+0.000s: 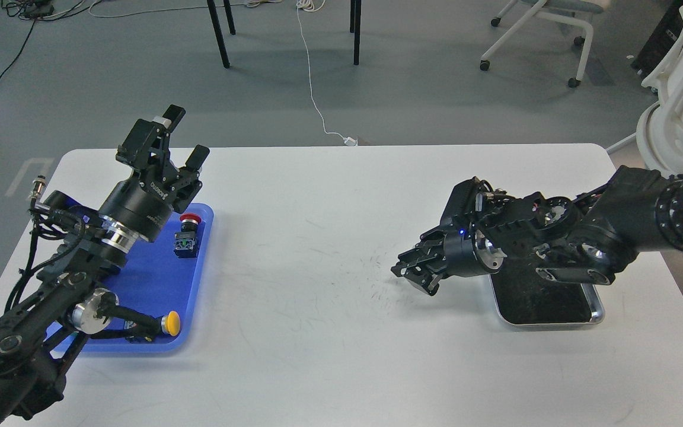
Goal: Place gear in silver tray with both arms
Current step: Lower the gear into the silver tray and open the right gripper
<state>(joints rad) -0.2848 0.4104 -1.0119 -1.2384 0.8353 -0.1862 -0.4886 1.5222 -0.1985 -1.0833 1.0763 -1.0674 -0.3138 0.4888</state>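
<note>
**Kid:** Where is the gear?

**Helper:** I can't see one for sure. The flat blue plastic tray (pixel 193 284) on the left side of the white table (pixel 329 249) holds a red push button on a small blue and black box (pixel 187 236) and a yellow knob (pixel 170 323). If there is a gear, it may be hidden under the left arm (pixel 69 279).

**Kid:** Which way does it point, then?

**Helper:** I can't tell that either.

**Kid:** Where should it go?

**Helper:** Into the shiny silver metal tray with a dark floor (pixel 555 320) on the right. Its long side runs left to right. The right arm (pixel 614 225) covers most of it.

**Kid:** Are the hands holding anything?

**Helper:** The left gripper (pixel 184 139) is up above the blue tray, pointing up and away, with its fingers apart and nothing between them. The right gripper (pixel 415 270) hangs just left of the silver tray. It is dark, but I can tell its fingers are nearly together.

**Kid:** How would a gear feel?

**Helper:** I think hard and stiff, maybe heavy and a bit slippery. It won't break easily. I'd pinch it across its toothed edge.
</note>
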